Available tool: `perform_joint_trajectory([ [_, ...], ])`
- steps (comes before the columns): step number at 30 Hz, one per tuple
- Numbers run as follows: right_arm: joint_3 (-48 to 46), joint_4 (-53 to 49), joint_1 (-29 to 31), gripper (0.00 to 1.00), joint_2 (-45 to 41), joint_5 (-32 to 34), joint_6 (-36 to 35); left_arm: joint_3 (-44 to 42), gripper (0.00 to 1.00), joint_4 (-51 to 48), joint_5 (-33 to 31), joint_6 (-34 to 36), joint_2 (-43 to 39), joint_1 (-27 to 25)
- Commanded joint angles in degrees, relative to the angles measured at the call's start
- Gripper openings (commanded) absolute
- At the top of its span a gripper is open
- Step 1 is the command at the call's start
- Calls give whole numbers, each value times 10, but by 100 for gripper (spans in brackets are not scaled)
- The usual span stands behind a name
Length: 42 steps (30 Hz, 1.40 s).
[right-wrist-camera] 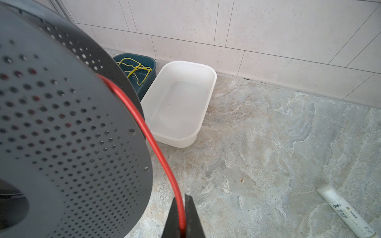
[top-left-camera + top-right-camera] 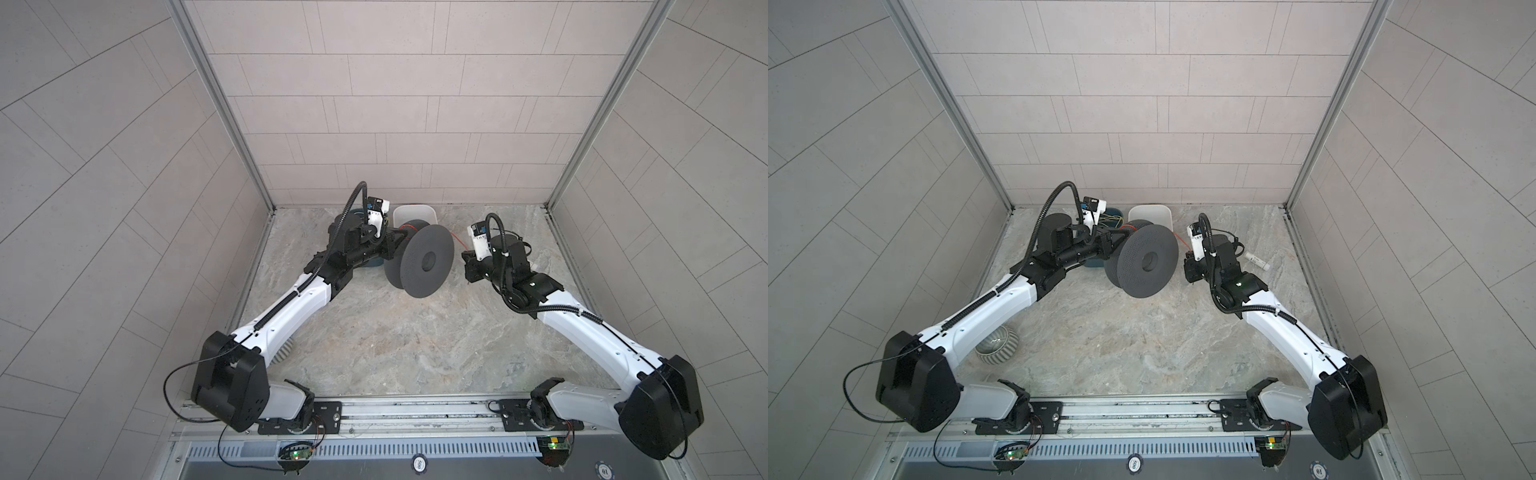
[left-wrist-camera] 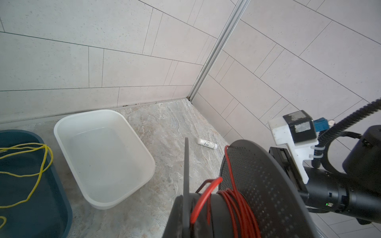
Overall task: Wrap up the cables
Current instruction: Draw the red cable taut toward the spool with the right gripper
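at the centre of both top views, the spool (image 2: 424, 262) already carries several turns of red cable (image 1: 158, 150). the left gripper (image 2: 390, 246) is clamped on its rim. the right gripper (image 1: 181, 198) pinches the cable's free run, so some winding seems left.

We lose the left gripper (image 2: 392, 244) behind the spool (image 2: 405, 270), glue stick (image 1: 346, 214) cut by frame edge, bowl (image 2: 1000, 344) seemingly half hidden.
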Motion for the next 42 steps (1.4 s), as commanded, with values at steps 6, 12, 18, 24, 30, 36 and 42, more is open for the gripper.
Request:
perform_joint_trajectory([
  [6,-26,15,-6,0,-17,4,44,1,0,113,27,-76,6,5],
  [12,-64,30,-7,0,-43,-8,92,-14,0,205,27,-187,35,5],
  [18,-116,84,-8,0,-77,-47,149,-27,0,195,-36,-191,12,3],
  [24,-142,133,-7,0,-85,-98,186,-43,0,231,-44,-226,7,3],
  [30,-159,177,-7,0,-86,-132,204,-55,0,268,-47,-254,10,3],
  [36,-161,189,-7,0,-85,-158,196,-58,0,280,-45,-263,12,3],
  [42,-168,207,-7,0,-83,-165,206,-67,0,300,-53,-280,23,3],
])
